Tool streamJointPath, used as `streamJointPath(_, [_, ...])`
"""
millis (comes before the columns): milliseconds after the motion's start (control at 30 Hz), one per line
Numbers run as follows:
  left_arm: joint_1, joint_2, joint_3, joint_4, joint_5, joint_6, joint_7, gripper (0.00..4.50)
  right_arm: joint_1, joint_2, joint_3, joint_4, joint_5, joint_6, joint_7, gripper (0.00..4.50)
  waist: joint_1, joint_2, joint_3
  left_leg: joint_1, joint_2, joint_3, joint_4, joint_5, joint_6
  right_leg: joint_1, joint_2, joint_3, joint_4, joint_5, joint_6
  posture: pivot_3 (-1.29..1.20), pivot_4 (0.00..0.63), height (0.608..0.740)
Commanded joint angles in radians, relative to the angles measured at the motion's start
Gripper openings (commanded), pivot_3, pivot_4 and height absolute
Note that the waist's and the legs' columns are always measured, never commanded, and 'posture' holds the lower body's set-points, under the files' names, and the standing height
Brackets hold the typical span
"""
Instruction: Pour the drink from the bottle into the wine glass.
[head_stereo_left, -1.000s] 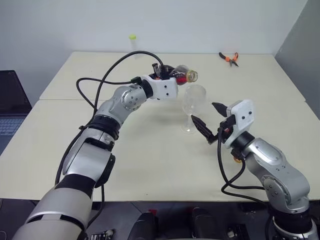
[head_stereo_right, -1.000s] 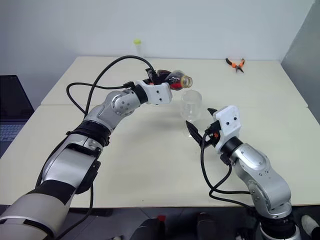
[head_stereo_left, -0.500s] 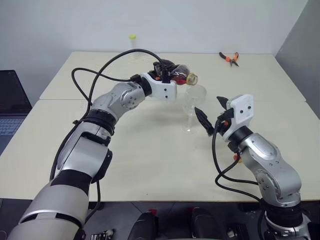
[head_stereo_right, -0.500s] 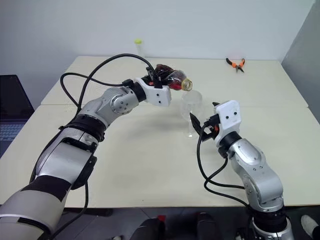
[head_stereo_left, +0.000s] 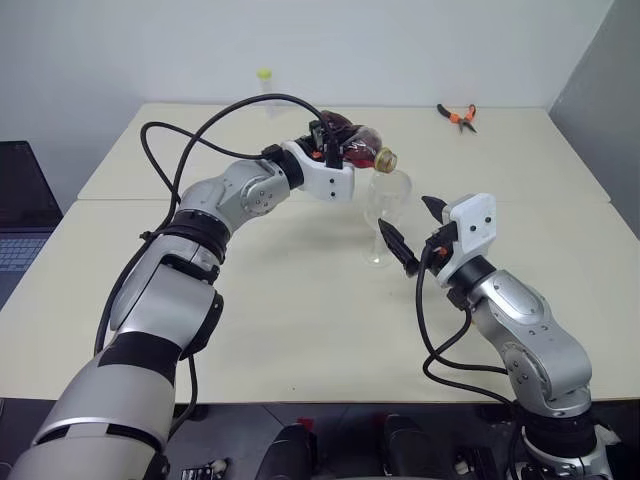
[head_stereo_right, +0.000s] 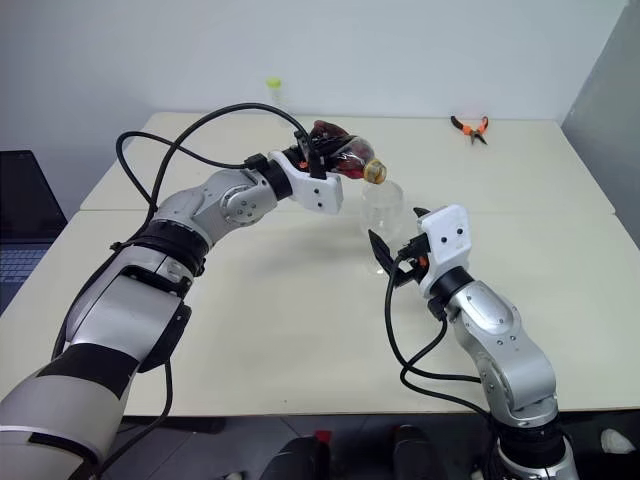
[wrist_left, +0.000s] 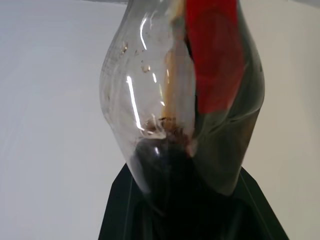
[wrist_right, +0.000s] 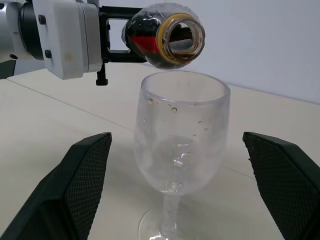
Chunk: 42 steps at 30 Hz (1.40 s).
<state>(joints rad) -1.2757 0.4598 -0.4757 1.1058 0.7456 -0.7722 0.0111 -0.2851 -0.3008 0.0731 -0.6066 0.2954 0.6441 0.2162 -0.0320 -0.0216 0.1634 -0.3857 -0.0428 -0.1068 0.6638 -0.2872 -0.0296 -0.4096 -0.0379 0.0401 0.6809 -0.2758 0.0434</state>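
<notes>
Spanning the scene is a pale cream surface (head_stereo_left: 300, 330) of two tabletops butted along a seam, against a white wall, with a grey panel at the right edge. One wine glass (head_stereo_left: 385, 215) stands upright near the middle of it, clear, droplets on its bowl; no pool of drink is discernible inside. Left gripper (head_stereo_left: 335, 140) is pinching one bottle (head_stereo_left: 360, 150), held on its side just above and behind the glass rim, open yellow-ringed mouth toward the glass. Dark drink (wrist_right: 145, 35) sits in the bottle's body; none is visibly crossing to the glass. Bottle's base is hidden by the gripper. Right gripper (wrist_right: 175, 185) has its fingers spread wide on either side of the glass, apart from it. Beyond the glass: one thin clear tube with yellow-green cap (head_stereo_left: 264, 85) at the far edge, lower part hard to make out, and one pair of orange-handled pliers (head_stereo_left: 458, 116) far right. A dark laptop (head_stereo_left: 20, 215), cut off, sits left of the surface.
</notes>
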Motion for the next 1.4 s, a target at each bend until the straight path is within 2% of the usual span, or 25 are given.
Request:
streamJointPath(33, [-0.052, 0.016, 0.007, -0.014, 0.000, -0.009, 0.050, 0.75, 0.003, 0.004, -0.003, -0.044, -0.007, -0.016, 0.002, 4.50, 0.000, 0.000, 0.000, 0.000, 0.000, 0.000, 0.000, 0.000, 0.000, 0.000, 0.000, 0.000, 0.000, 0.000, 0.000, 0.00, 0.150, 0.740])
streamJointPath(1000, [-0.085, 0.052, -0.045, 0.011, 0.065, -0.027, 0.111, 0.75, -0.006, 0.042, 0.017, -0.025, -0.037, -0.021, 0.001, 4.50, 0.000, 0.000, 0.000, 0.000, 0.000, 0.000, 0.000, 0.001, -0.001, 0.000, 0.000, 0.000, 0.000, 0.000, 0.000, 0.00, 0.150, 0.740])
streamJointPath(1400, [-0.098, 0.049, -0.047, 0.021, 0.069, -0.025, 0.125, 0.74, 0.017, 0.025, 0.009, -0.034, -0.039, -0.012, 0.011, 4.50, 0.000, 0.000, 0.000, 0.000, 0.000, 0.000, 0.000, 0.001, -0.001, -0.001, 0.000, 0.000, 0.001, 0.000, 0.000, 0.00, 0.150, 0.740])
